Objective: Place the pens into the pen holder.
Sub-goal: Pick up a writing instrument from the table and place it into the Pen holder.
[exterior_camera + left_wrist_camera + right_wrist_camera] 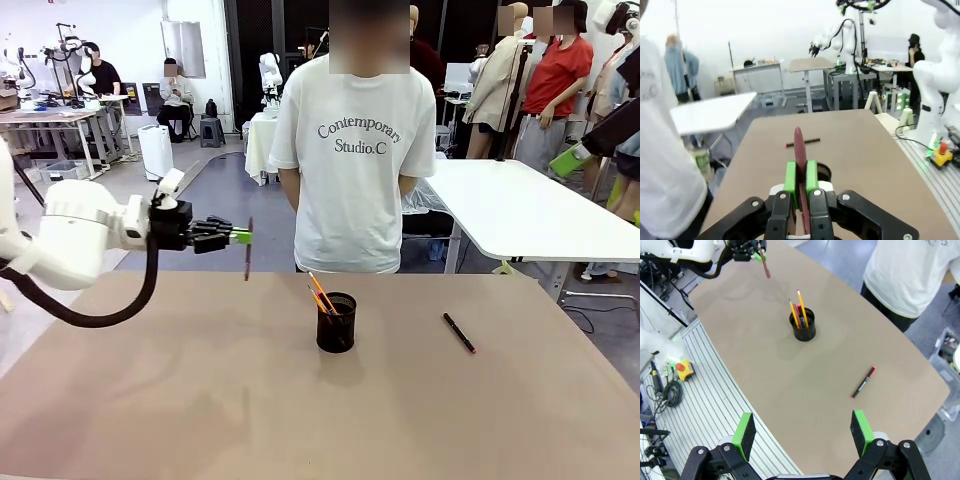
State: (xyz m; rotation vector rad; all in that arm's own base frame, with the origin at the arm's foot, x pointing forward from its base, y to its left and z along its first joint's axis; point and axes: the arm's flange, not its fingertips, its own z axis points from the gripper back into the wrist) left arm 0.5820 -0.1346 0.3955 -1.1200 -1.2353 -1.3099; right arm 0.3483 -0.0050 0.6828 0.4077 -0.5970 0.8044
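A pinkish-brown pen (248,250) is clamped near its top by the left gripper (238,236) and hung upright over the table (180,400), well left of the pen holder (336,322), where pencils (320,297) are stood. The right gripper (802,432) is held spread wide, empty. If lowered off-centre, the hanging pen could be knocked against the rim or the pencils.

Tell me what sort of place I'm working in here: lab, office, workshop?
Probably a robotics lab or test hall: a yellow emergency-stop box sits on the slotted metal base beside the brown table, and white tables stand on the open floor behind the person.
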